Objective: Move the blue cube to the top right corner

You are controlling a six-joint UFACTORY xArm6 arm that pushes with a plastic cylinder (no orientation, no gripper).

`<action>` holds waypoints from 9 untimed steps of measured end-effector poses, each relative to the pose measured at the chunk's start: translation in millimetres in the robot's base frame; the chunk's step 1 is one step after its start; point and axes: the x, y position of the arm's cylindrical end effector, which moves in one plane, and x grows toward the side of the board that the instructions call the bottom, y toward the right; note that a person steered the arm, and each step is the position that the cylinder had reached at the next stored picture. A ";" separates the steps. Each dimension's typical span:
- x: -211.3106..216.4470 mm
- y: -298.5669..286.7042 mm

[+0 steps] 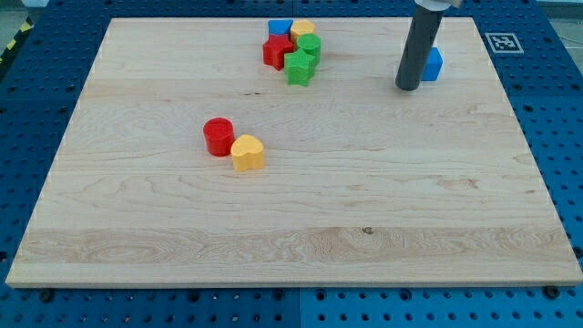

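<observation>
The blue cube point(432, 64) sits near the view's top right, partly hidden behind my dark rod. My tip point(407, 87) rests on the wooden board point(291, 228), touching or very close to the cube's left-bottom side. Only the cube's right part shows.
A cluster stands at the top centre: a blue block point(280, 28), a yellow block point(302, 30), a red star point(276, 51), a green block point(310, 46) and a green star point(299, 67). A red cylinder point(219, 137) and a yellow heart point(247, 152) sit left of centre.
</observation>
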 end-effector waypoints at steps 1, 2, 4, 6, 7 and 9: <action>-13.3 15.8; -2.1 33.5; -30.9 31.1; -43.1 40.5; -43.3 59.9; -48.1 59.4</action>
